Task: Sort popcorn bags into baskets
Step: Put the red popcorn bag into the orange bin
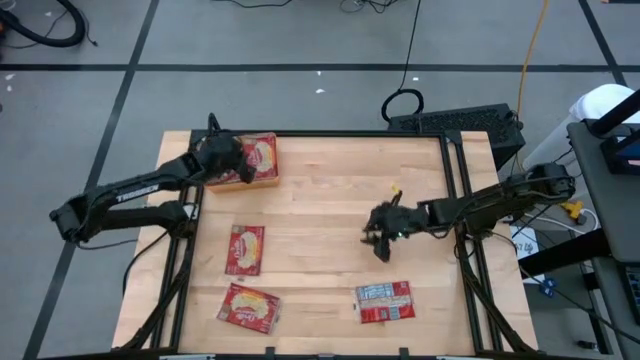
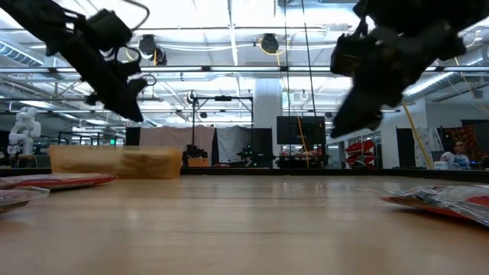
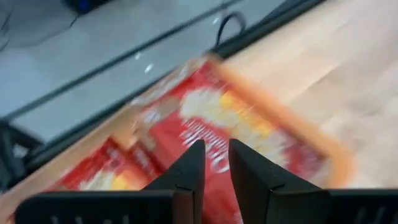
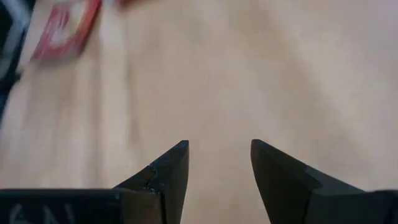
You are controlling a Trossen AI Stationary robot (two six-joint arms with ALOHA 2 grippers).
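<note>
While three flat red popcorn packets lie on the pale wooden table (image 1: 330, 190) (one showing its white-blue label side (image 1: 384, 301), two picture-side up (image 1: 248, 307) (image 1: 246, 249)), the right gripper (image 1: 380, 238) hangs over bare wood at mid-table, its dark fingers (image 4: 168, 174) spread with nothing between them; farther back, at the far left corner, the left gripper (image 1: 222, 158) hovers above the shallow orange bin (image 1: 270, 181) holding red packets (image 3: 211, 124), its fingers (image 3: 186, 174) close together with a narrow gap, pinching nothing.
</note>
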